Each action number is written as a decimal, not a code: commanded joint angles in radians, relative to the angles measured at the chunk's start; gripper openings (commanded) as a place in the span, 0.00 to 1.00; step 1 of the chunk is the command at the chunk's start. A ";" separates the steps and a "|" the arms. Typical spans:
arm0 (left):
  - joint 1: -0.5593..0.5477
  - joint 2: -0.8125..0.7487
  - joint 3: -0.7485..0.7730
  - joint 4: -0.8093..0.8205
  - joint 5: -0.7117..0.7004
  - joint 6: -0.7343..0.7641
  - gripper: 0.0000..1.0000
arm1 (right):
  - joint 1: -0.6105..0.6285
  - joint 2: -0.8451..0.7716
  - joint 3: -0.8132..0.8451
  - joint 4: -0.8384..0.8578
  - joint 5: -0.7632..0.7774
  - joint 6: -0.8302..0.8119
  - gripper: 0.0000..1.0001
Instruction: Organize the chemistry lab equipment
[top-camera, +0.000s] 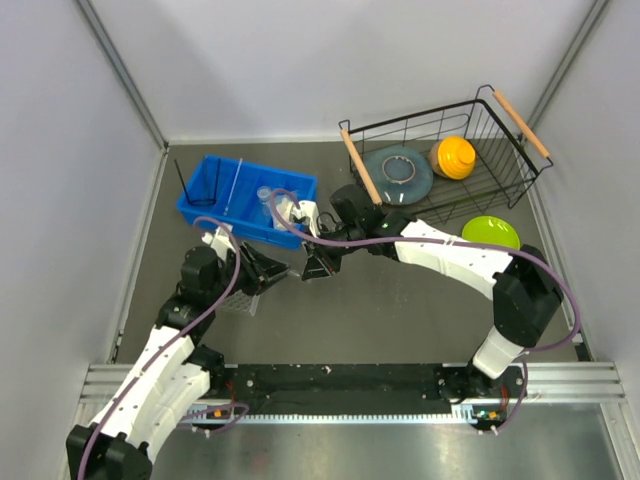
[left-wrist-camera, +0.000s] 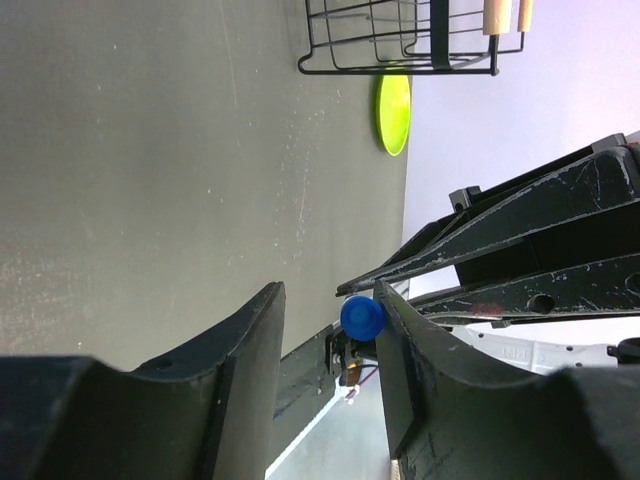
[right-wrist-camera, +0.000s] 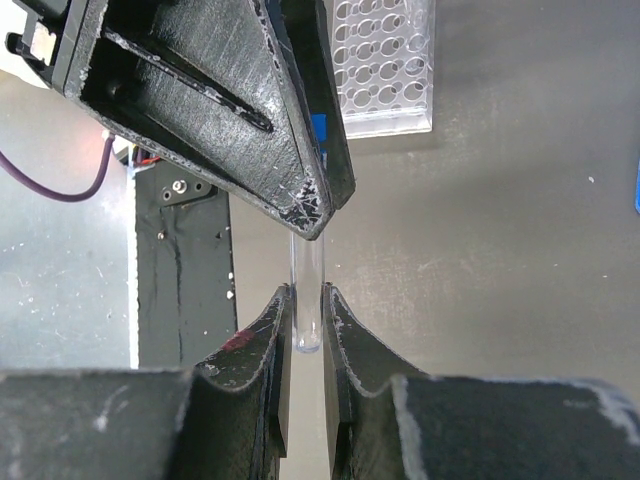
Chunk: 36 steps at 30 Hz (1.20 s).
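One test tube (right-wrist-camera: 307, 268) pinched between right tool (right-wrist-camera: 307, 298) fingertips.

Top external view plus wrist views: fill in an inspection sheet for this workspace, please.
Surface: dark grey table, scuffed and speckled.
Job's things: clear blue-capped test tube spanning the two grippers; clear plastic tube rack near left arm; black wire ring stand, thin glass rod, small clear cup in blue plastic tray.
Clutter: black wire basket holding grey dish and orange dish; green dish beside it on the table.
Grippers: right gripper shut on tube; left gripper open, blue cap against one finger.
Cables: purple cable looping along each arm.
Surroundings: pale walls.
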 joint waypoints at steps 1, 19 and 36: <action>0.000 -0.013 0.052 -0.004 -0.022 0.037 0.45 | 0.012 -0.049 -0.002 0.024 -0.019 -0.027 0.09; 0.000 -0.029 0.078 -0.050 -0.027 0.073 0.25 | 0.035 -0.036 0.004 0.006 0.003 -0.059 0.09; 0.001 -0.046 0.211 -0.398 -0.525 0.419 0.08 | 0.043 -0.055 0.035 -0.079 0.046 -0.195 0.67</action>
